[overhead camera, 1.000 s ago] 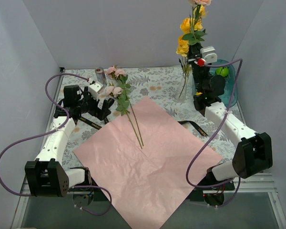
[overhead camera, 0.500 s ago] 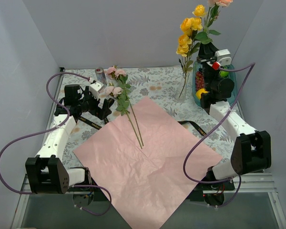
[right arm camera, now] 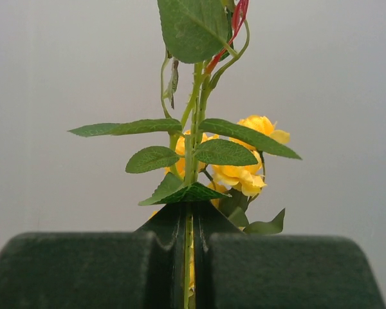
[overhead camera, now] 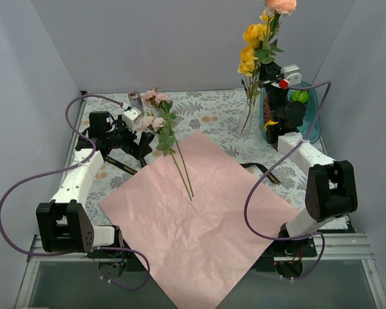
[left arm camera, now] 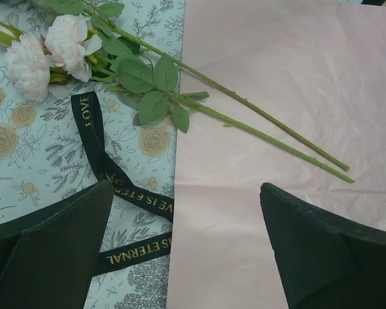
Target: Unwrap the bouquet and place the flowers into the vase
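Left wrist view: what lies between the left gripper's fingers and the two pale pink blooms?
A black ribbon with gold lettering, lying on the flower-patterned cloth; the left wrist view shows it.

The paper sheet (overhead camera: 199,212) lies spread over the middle of the table (overhead camera: 212,109), one corner pointing to the back. Two flowers (overhead camera: 169,138) lie across its far left edge, stems on the sheet and blooms off it to the left, with the ribbon (left arm camera: 96,138) on the table just in front of the blooms. Behind the sheet's back corner, to the right, stands the vase (overhead camera: 248,121) with other flowers (overhead camera: 248,61) in it (the tray (overhead camera: 312,116), with fruit (overhead camera: 300,96) in it, is just to its right), and a can (overhead camera: 136,101) stands at the back left.
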{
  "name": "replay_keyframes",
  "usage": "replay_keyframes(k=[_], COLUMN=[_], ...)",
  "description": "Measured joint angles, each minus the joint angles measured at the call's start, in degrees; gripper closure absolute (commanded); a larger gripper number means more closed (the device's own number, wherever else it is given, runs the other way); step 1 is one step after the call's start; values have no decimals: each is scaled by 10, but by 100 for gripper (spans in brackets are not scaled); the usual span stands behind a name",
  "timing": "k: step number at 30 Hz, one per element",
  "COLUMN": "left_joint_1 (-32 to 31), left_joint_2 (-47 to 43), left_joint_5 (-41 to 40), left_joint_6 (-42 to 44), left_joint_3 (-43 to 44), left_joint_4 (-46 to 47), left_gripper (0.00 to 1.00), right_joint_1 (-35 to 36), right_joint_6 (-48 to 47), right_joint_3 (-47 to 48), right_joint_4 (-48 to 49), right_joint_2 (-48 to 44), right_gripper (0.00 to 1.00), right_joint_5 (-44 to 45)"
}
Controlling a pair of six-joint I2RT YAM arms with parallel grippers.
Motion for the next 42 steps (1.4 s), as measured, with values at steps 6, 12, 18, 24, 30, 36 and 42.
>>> replay_keyframes(k=[6,12,18,24,30,36,42], left_joint_1=[0,0,0,0,0,0,0], left_joint_2=[1,-2,-9,-16,-17,-17,-17], left_joint_5=[3,4,4,4,4,4,5], left_joint_6=[12,23,29,32,33,33,34], left_joint_3=[4,4,4,4,4,4,4], left_joint_4=[-13,-21,-32,-39,-43,-47,-47], left_gripper=[2,2,2,2,2,2,2], right_joint_1=[-1,-1,-1,-1,-4,-9,-15], right_joint_6=[16,21,22,22,24,24,28], right_joint_3=[11,26,36,36,36,35,35], right_joint_4=[1,0,2,1,1,1,2], right_joint_2=[24,39,39,39,39,39,39], right_gripper=[99,99,99,99,99,99,99], right_joint_5=[-15,-23,-26,-33,-36,-39,-52])
